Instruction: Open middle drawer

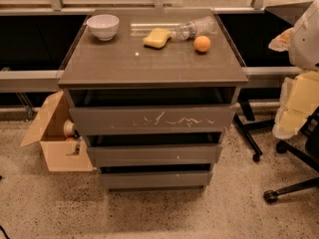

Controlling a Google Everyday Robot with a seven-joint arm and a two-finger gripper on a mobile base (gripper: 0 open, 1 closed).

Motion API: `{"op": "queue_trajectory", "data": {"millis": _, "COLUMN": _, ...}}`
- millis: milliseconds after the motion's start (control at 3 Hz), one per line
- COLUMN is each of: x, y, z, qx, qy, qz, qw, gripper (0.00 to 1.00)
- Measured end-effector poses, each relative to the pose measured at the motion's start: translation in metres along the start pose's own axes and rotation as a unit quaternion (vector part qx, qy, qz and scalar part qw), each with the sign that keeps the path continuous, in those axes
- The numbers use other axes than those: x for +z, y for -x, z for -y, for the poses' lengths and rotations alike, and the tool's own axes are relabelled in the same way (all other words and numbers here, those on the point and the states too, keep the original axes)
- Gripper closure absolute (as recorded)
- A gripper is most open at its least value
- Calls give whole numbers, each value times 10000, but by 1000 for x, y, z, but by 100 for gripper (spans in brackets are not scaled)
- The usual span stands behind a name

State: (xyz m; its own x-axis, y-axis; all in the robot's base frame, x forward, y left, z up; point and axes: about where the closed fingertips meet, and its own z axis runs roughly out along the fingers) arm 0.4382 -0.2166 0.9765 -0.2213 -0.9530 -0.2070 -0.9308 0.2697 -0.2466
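Note:
The middle drawer [154, 154] is a plain grey-brown front with a tiny white speck right of centre. It sits shut between the taller top front with white scratch marks [152, 119] and the smaller bottom front [155, 179]. A dark gap runs above each front. My gripper [295, 106] shows as pale arm parts at the right edge of the view. It is to the right of the cabinet, apart from it, higher than the cabinet top. It touches no drawer.
A white bowl [103, 26], yellow sponge [157, 37], lying plastic bottle [195, 28] and orange [202, 44] sit on the cabinet top [149, 66]. An open cardboard box [55, 143] stands at the cabinet's left. Office chair legs [284, 156] are at its right.

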Motion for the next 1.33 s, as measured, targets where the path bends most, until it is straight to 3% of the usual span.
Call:
{"op": "queue_trajectory", "data": {"millis": 333, "x": 0, "y": 0, "z": 0, "qx": 0, "qy": 0, "qz": 0, "qw": 10000, "gripper": 0}}
{"op": "queue_trajectory", "data": {"millis": 1000, "x": 38, "y": -2, "z": -2, "qx": -155, "qy": 121, "qz": 266, "qw": 9995, "gripper": 0}}
{"op": "queue_trajectory", "data": {"millis": 1333, "x": 69, "y": -8, "z": -5, "qx": 13, "qy": 290, "qz": 511, "qw": 9983, "gripper": 0}}
